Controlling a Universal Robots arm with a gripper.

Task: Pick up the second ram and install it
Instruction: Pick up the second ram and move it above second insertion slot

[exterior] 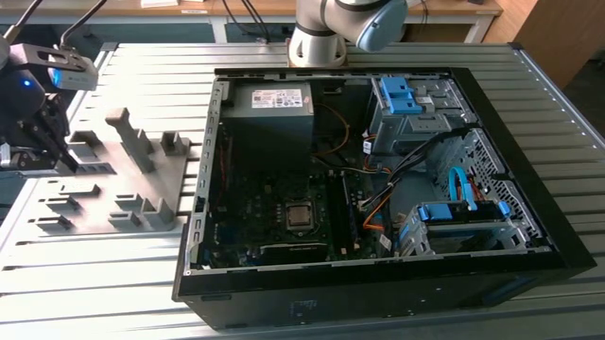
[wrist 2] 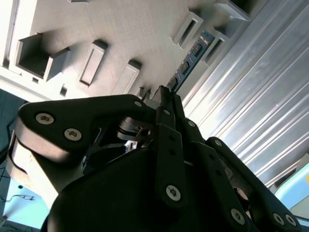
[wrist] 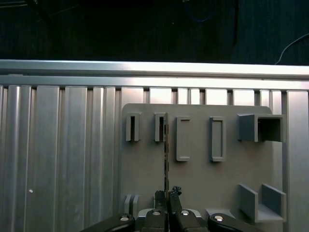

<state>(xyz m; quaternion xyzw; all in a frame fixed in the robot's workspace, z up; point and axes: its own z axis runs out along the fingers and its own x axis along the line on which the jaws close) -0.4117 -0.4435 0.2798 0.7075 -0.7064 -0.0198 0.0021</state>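
The second ram [wrist: 166,154] is a thin dark stick seen edge-on in the first wrist view. It runs from my fingertips toward a slotted block [wrist: 160,128] of the grey holder plate [wrist: 203,179]. In the second wrist view its chips show along its flat side [wrist 2: 189,62]. My gripper [wrist: 166,194] is shut on the near end of the stick, also seen in the second wrist view [wrist 2: 165,95]. I cannot tell whether the stick still rests in its slots. In the exterior view my gripper [exterior: 57,152] hangs over the holder plate [exterior: 104,212] at the exterior view's left.
The open computer case [exterior: 378,283] lies on the ribbed metal table [exterior: 85,283] to the exterior view's right of the holder plate. Inside are the motherboard with its processor socket [exterior: 300,214], a power supply [exterior: 274,106], blue drive brackets [exterior: 397,95] and loose cables [exterior: 378,205].
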